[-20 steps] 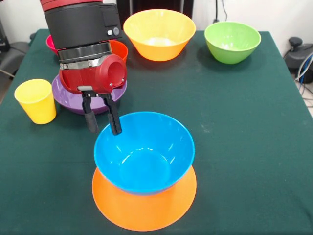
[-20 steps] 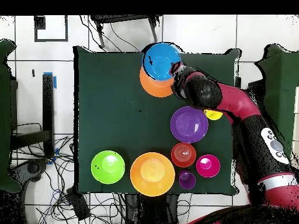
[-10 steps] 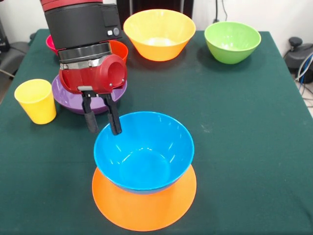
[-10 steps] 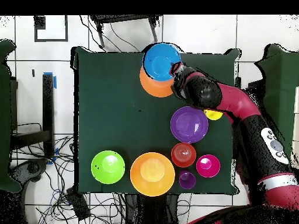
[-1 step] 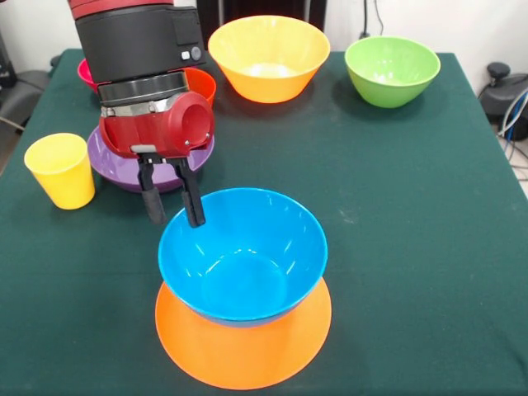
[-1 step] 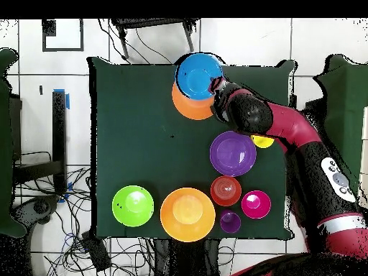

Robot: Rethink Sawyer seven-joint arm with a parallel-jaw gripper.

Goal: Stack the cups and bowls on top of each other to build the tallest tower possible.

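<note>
Front view: the glossy blue plastic bowl sits upright on the inverted large orange plastic bowl, forming the tower at the near edge of the green-covered bench. The claw hangs at the blue bowl's rim, its two black fingers spread apart; contact with the rim appears likely but is not certain. The wide shallow purple bowl and opaque yellow tapered cup stand beside it.

Front view: arm cut off by top edge; it hides most of pink-red bowl and orange-red bowl, and part of purple bowl. Overhead: yellow cup mostly under arm. Purple cup unseen in front view.
</note>
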